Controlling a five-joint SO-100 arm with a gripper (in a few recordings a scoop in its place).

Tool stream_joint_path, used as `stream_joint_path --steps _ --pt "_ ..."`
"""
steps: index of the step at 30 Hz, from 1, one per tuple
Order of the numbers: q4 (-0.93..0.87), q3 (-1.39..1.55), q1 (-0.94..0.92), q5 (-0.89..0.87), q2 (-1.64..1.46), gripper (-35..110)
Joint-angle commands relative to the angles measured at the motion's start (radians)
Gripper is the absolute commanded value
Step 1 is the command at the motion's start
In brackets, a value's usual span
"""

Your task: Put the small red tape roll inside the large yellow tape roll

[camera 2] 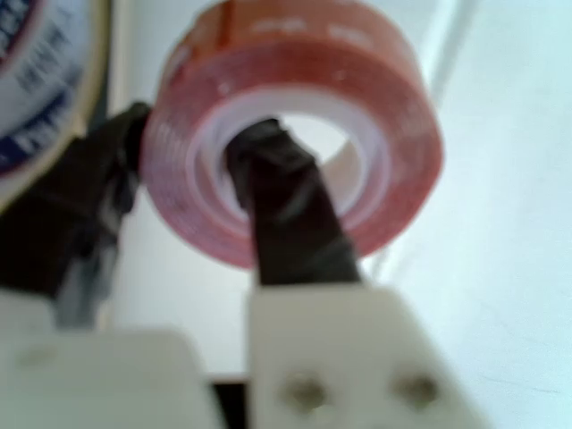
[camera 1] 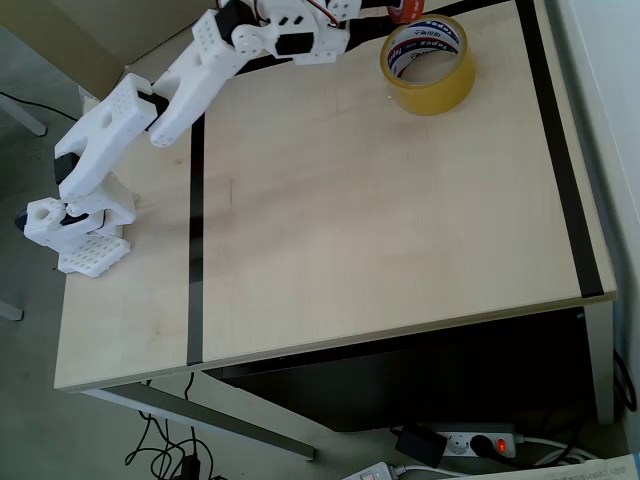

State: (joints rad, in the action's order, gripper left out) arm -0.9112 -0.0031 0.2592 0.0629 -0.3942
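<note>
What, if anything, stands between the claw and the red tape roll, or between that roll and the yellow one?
Nothing visible. In the wrist view the claw straddles the small red tape roll's wall, one finger in its hole. The large yellow tape roll sits just left, with no object between.

The wooden table [camera 1: 400, 250] bears the large yellow tape roll [camera 1: 428, 64].

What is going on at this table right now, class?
A white robot arm reaches across a wooden table toward its far edge. In the wrist view its gripper has one finger inside the small red tape roll and the other outside, pinching its wall. The large yellow tape roll stands close by with nothing inside it yet.
</note>
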Motion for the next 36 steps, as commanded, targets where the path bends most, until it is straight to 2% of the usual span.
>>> stream_joint_path --steps 1,5,11,17,22,25,29,36 --pt "0.043 -0.041 0.008 0.020 -0.043 0" --pt "0.041 -0.041 -0.002 0.021 -0.006 0" --pt "-0.049 -0.140 -0.006 0.021 0.055 17" --pt "-0.091 -0.187 -0.008 0.021 0.061 19" --pt "-0.149 -0.230 -0.005 0.021 0.041 17" --pt "-0.198 -0.235 -0.011 0.021 -0.003 0" --pt "-0.324 -0.227 -0.034 0.021 -0.098 0" --pt "-0.732 -0.067 -0.057 0.051 -0.387 0"
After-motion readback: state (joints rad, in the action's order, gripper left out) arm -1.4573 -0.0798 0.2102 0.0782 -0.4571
